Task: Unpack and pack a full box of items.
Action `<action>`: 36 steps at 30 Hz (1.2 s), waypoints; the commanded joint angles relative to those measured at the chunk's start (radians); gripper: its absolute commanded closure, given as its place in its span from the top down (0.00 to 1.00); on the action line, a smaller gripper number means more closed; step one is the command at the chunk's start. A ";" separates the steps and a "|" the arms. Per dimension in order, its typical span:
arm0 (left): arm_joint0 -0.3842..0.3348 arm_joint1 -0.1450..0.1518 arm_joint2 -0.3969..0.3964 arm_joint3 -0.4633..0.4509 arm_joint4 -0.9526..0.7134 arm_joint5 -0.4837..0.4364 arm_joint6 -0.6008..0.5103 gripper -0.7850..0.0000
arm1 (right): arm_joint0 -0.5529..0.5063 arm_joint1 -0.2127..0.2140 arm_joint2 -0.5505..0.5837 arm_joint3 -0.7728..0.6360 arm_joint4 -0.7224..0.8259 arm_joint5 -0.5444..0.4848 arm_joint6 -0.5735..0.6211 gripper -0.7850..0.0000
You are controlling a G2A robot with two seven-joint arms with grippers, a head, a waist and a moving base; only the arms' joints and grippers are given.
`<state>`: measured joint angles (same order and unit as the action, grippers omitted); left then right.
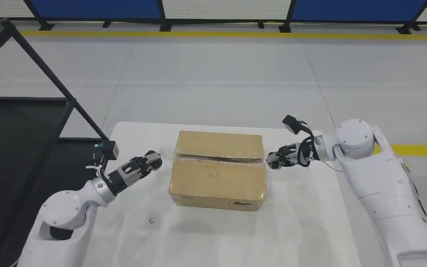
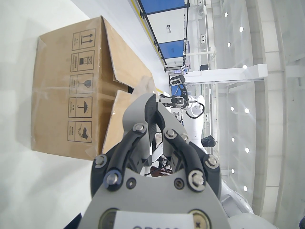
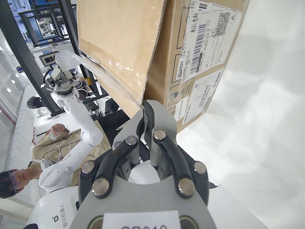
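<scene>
We record one brown cardboard box (image 1: 217, 175) on the white surface (image 1: 313, 220), at mid-width and nearer the far edge than the near one. Its top flaps lie shut, with clear tape (image 1: 220, 159) along the seam between them. The end facing the left edge carries printed handling symbols. The end facing the right edge carries a white shipping label.

The left pincer (image 1: 153, 160) sits near the box's left end, apart from it, with its fingers pressed together and holding the loose end of the clear tape from the seam. The right pincer (image 1: 271, 160) sits just beside the box's right end, also pressed together. We cannot tell whether it touches the cardboard.
</scene>
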<state>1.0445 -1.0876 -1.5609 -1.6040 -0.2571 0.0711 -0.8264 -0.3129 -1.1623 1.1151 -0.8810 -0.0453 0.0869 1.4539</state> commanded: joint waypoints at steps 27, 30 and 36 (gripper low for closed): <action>-0.013 0.014 0.030 0.023 -0.013 0.006 0.011 0.00 | 0.041 -0.002 -0.059 0.095 0.052 -0.067 -0.017 0.44; -0.014 0.015 0.031 0.024 -0.015 0.005 0.013 0.00 | 0.041 0.000 -0.060 0.093 0.054 -0.070 -0.019 0.46; -0.014 0.018 0.031 0.025 -0.019 0.004 0.015 0.00 | 0.041 0.005 -0.061 0.090 0.059 -0.071 -0.016 0.49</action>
<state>1.0295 -1.0698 -1.5295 -1.5787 -0.2756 0.0753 -0.8120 -0.2720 -1.1579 1.0547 -0.7902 0.0133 0.0154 1.4372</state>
